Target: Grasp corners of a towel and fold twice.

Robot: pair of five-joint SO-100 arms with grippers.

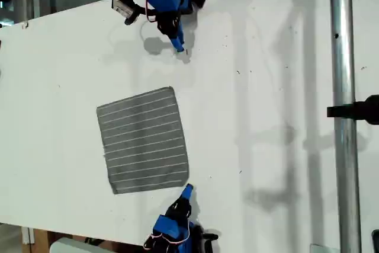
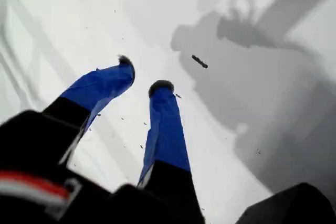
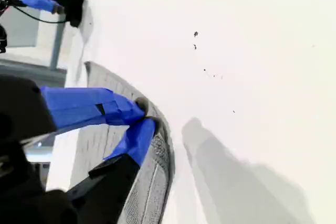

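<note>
— On what does the cloth lie?
— On the wide white tabletop (image 1: 266,87). The grey square towel with thin white stripes (image 1: 144,140) lies flat and unfolded there, well apart from the upright metal pole (image 1: 342,111) at the exterior view's right.
— And the arms?
— My first gripper (image 2: 143,76), blue-fingered, hangs over bare tabletop beyond the towel's far edge, clear of the cloth, jaws spread with nothing between them. My second gripper (image 3: 144,113) is at the towel's near corner (image 1: 185,182); its jaws are almost together at the cloth's edge, though whether they pinch it I cannot tell.
</note>
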